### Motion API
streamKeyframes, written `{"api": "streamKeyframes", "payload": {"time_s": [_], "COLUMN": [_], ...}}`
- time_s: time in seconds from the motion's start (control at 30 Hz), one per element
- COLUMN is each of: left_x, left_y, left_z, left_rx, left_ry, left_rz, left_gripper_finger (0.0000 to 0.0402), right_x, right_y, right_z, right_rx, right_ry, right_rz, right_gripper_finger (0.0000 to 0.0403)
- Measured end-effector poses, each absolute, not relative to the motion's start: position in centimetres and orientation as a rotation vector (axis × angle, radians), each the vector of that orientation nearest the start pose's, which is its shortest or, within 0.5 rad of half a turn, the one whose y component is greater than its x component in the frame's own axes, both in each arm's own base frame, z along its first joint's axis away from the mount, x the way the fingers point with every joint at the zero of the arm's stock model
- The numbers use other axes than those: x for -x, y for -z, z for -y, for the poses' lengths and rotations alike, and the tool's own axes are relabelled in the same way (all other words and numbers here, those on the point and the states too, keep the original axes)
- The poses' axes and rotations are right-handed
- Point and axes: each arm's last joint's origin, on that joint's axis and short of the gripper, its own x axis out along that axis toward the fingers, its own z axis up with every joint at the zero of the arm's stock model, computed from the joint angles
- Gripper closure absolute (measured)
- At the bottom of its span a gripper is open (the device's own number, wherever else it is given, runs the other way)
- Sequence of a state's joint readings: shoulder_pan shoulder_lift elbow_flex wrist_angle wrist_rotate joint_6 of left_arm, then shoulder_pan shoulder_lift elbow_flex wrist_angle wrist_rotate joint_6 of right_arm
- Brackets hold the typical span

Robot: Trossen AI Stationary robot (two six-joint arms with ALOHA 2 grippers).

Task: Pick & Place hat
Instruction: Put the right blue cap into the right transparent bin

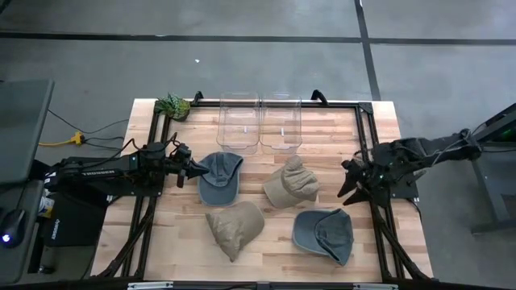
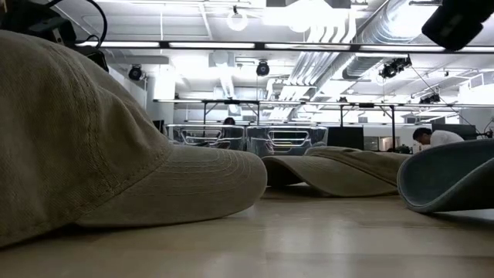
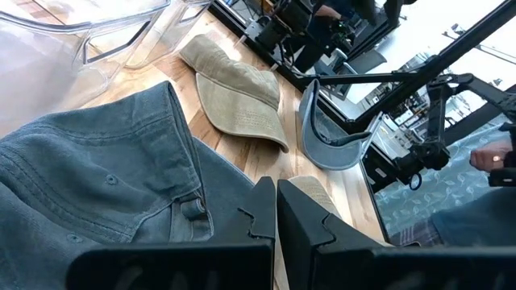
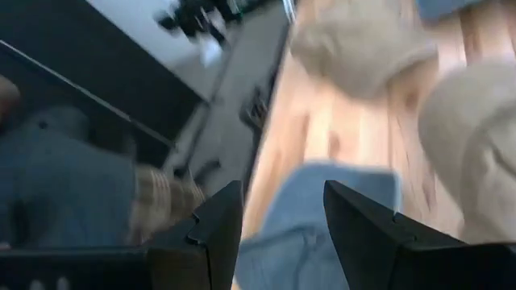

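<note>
The tan hat [image 2: 100, 147] lies closest, while the left gripper [image 1: 192, 169], pinched tight on nothing, hovers above the edge of the blue hat [image 1: 219, 177], so it must open before grabbing; the right gripper [image 1: 348, 187] is moving, half-open.

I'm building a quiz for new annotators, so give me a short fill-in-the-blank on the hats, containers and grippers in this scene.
1. The number of hats lying on the table is ____.
2. The left gripper, beside the blue-grey hat, has its fingers ____.
3. The right gripper at the table's right edge has its fingers ____.
4. The two clear containers at the far edge hold ____ hats.

Missing words: four; shut; open; no
</note>
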State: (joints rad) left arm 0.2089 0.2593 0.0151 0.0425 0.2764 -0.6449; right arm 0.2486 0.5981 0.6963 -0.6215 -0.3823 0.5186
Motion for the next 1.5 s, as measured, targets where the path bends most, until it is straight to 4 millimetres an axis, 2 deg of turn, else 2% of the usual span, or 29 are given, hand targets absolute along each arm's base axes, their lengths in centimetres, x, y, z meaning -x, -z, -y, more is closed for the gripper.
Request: {"api": "streamKeyframes", "payload": {"time_s": [0.27,0.43,0.63,0.8,1.1,1.5], "left_x": [-11.0,-11.0,-11.0,-11.0,-11.0,-11.0], "left_y": [-15.1,-15.1,-15.1,-15.1,-15.1,-15.1], "left_z": [-1.5,-1.5,-1.5,-1.5,-1.5,-1.5], "left_rx": [0.691,0.691,0.691,0.691,0.691,0.691], "left_ry": [0.002,0.002,0.002,0.002,0.002,0.002], "left_rz": [-0.211,-0.211,-0.211,-0.211,-0.212,-0.211], "left_gripper_finger": [0.0401,0.0401,0.0401,0.0401,0.0401,0.0401], "right_x": [-12.7,-13.7,-14.3,-15.0,-17.0,-19.4], "right_y": [-29.8,-29.1,-27.6,-26.4,-25.0,-21.6], "right_z": [-6.4,-8.8,-11.1,-12.5,-15.0,-17.6], "right_rx": [-0.432,-0.433,-0.536,-0.679,-0.846,-0.937], "right_ry": [-0.423,-0.412,-0.265,-0.137,-0.085,0.02], "right_rz": [-0.96,-1.086,-1.224,-1.328,-1.356,-1.415], "right_gripper_finger": [0.0234,0.0234,0.0231,0.0209,0.0155,0.0146]}}
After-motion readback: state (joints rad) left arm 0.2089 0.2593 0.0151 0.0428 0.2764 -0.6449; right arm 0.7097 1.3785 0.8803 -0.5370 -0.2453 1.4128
